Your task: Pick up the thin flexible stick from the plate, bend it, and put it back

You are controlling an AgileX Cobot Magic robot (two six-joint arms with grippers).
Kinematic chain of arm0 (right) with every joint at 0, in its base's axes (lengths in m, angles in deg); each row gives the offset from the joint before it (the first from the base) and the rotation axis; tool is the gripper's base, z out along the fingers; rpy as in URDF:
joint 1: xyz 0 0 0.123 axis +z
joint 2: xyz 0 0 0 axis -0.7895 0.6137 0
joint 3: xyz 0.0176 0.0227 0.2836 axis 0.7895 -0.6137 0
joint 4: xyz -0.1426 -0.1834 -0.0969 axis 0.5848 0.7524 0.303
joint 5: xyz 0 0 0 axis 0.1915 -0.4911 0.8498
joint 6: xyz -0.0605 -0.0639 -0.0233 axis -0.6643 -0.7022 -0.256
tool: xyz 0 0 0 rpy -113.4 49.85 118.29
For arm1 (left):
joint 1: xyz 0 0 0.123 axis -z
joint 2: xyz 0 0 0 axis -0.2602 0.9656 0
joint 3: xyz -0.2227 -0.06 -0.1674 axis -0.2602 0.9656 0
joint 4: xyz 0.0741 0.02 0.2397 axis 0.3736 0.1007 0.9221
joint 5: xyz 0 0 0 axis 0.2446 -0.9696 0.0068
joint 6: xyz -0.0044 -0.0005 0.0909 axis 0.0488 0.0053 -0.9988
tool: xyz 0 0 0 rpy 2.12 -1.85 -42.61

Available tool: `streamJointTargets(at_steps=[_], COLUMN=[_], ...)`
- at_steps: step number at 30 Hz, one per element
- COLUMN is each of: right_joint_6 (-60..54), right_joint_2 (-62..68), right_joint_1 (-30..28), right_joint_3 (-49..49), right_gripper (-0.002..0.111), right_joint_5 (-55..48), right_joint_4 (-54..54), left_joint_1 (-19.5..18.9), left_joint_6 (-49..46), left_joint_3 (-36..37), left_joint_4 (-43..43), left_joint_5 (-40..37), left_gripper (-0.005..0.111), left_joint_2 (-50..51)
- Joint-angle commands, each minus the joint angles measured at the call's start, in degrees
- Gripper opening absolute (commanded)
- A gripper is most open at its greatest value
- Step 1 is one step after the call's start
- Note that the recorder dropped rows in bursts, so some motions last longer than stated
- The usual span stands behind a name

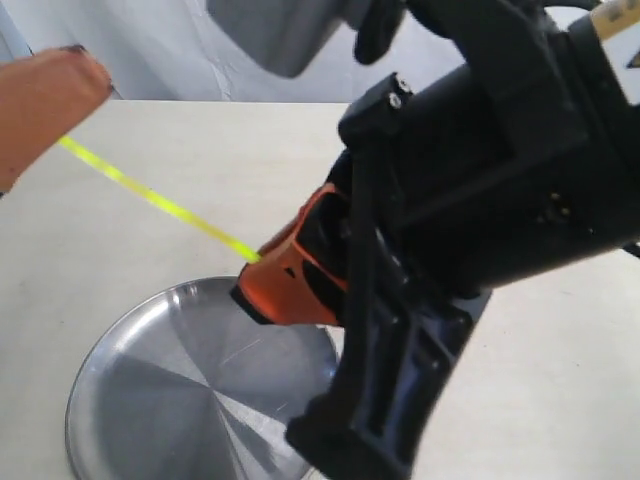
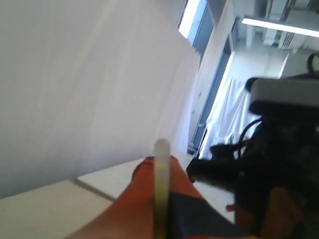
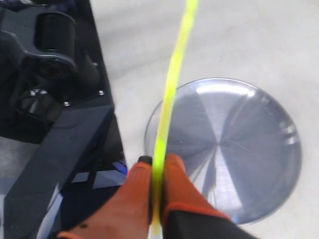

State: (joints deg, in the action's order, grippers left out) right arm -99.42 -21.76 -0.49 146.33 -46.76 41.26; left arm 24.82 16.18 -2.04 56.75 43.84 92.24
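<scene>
Holding the thin flexible stick (image 1: 150,195) straight in the air, slanting up and away from the plate (image 1: 130,400) below. Pinching its lower end in the right gripper (image 1: 258,272), fingers pressed together high above the plate; clamping the upper end in the left gripper (image 1: 75,100), hovering over the pale table (image 1: 250,150).

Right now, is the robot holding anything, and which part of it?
The yellow-green stick: the left gripper pinches it near one end, the right gripper near the other.
</scene>
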Motion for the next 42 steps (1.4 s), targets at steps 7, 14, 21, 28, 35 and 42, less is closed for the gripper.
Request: streamJointTargets(at_steps=[7, 14, 21, 28, 35, 42], right_joint_6=[2.42, 2.65, 7.14, 10.94, 14.59, 14.48], right_joint_2=[8.93, 13.25, 9.51, 8.17, 9.29, 15.09], right_joint_1=[0.31, 0.31, 0.31, 0.31, 0.31, 0.31], right_joint_3=[0.14, 0.14, 0.14, -0.41, -9.81, -12.96], right_gripper=[0.0, 0.0, 0.0, 0.0, 0.0, 0.0], right_joint_5=[8.03, 4.81, -0.04, -3.25, 2.57, 13.85], right_joint_4=[6.14, 8.38, 11.3, 14.0, 18.85, 17.01], left_joint_1=[-0.45, -0.45, -0.45, -0.45, -0.45, -0.45], left_joint_6=[5.1, 4.62, 4.3, -1.29, -2.15, -2.15], left_joint_3=[0.04, 0.04, 0.04, 0.04, 0.04, -0.61], left_joint_4=[-10.5, -7.68, 0.34, 2.0, 1.48, 1.71], left_joint_5=[0.58, 0.58, -11.82, -22.3, -20.38, -24.21], left_gripper=[0.0, 0.0, 0.008, 0.027, 0.027, 0.036], left_joint_2=[0.25, 0.25, 0.25, 0.25, -1.61, -6.23])
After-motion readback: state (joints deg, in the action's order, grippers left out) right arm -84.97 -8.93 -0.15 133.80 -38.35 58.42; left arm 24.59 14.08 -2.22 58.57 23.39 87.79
